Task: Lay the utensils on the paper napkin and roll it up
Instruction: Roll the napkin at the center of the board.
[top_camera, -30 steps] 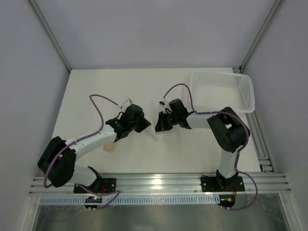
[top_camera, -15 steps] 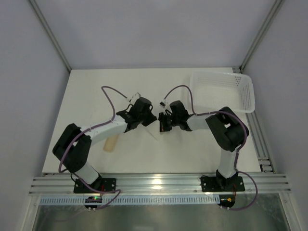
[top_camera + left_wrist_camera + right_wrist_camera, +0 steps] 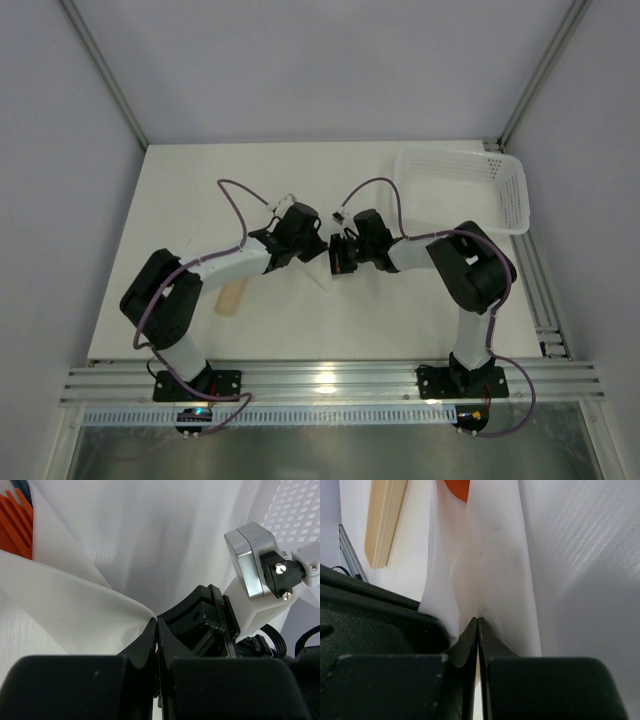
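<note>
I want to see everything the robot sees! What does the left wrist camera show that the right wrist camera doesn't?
Only the left wrist view: the white basket, the other arm's silver block and orange prongs. Only the right wrist view: the beige piece. Both: the paper napkin, something orange at the top, and shut fingers pinching the napkin, the left gripper in one and the right gripper in the other.

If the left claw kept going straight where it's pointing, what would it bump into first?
The fold of paper napkin at its tips, then almost at once the right claw, which comes in at an angle from the side. Depth is hard to judge.
</note>
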Motion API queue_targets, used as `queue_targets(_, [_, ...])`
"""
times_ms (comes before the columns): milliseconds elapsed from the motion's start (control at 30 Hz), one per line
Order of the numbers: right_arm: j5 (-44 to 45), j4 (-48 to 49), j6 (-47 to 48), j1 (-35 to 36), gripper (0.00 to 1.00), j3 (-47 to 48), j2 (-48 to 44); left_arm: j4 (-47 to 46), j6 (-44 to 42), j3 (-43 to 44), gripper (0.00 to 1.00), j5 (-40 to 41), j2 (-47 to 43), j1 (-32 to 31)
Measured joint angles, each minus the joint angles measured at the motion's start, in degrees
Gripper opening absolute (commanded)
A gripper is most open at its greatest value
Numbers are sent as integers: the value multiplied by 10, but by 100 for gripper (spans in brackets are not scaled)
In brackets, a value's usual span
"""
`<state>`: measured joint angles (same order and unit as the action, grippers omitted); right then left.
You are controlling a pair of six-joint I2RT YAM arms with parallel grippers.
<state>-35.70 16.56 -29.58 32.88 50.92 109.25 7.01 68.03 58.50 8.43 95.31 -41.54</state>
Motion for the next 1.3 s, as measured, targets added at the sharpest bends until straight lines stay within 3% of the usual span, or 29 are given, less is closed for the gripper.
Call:
queue_targets(600, [-1, -57, 12, -2, 4, 27, 0, 3, 0, 2, 0, 5, -1, 0])
queue_targets(1300, [37, -195, 31, -14, 27, 63, -43, 40, -10, -58, 0, -5, -89, -19])
